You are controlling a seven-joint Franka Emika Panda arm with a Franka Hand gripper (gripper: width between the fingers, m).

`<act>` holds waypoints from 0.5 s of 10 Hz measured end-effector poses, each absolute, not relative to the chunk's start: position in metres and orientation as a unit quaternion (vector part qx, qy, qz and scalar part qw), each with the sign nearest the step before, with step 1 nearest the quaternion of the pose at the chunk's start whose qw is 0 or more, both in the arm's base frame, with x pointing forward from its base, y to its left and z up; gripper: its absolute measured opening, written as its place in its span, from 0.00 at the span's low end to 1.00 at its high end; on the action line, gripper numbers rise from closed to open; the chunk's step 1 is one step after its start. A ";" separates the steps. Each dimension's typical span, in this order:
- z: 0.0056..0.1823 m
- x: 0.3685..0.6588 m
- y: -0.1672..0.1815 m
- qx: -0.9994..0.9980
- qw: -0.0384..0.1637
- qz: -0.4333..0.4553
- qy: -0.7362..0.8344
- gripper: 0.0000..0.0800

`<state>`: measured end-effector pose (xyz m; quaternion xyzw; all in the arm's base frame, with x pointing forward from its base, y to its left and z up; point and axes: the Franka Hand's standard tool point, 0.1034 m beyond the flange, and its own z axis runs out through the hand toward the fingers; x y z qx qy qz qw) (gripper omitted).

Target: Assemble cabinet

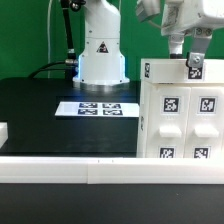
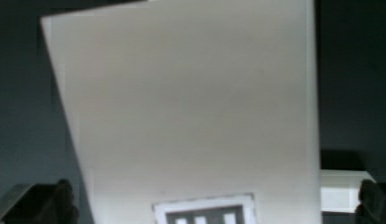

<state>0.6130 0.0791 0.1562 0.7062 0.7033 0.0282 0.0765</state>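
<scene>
Cabinet [image 1: 180,115] upright, white panel [image 2: 181,110] between spread fingers [image 2: 344,186], pads touching neither edge, not grasped

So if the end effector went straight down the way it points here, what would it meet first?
Most likely the top of the white cabinet: the end effector hangs right above its top edge, and the wrist view is filled by a white panel. Whether they already touch is unclear.

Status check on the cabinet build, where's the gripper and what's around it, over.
Gripper at the top of the cabinet body, open around a tagged panel. Marker board flat on the table, apart. Nothing blocking.
</scene>
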 end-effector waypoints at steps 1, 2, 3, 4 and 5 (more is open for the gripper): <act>0.156 0.613 0.077 0.707 0.077 0.028 0.702 1.00; 0.156 0.613 0.077 0.709 0.076 0.028 0.701 1.00; 0.156 0.613 0.076 0.709 0.076 0.028 0.701 0.84; 0.156 0.613 0.075 0.710 0.076 0.028 0.700 0.70; 0.156 0.613 0.075 0.710 0.076 0.028 0.700 0.70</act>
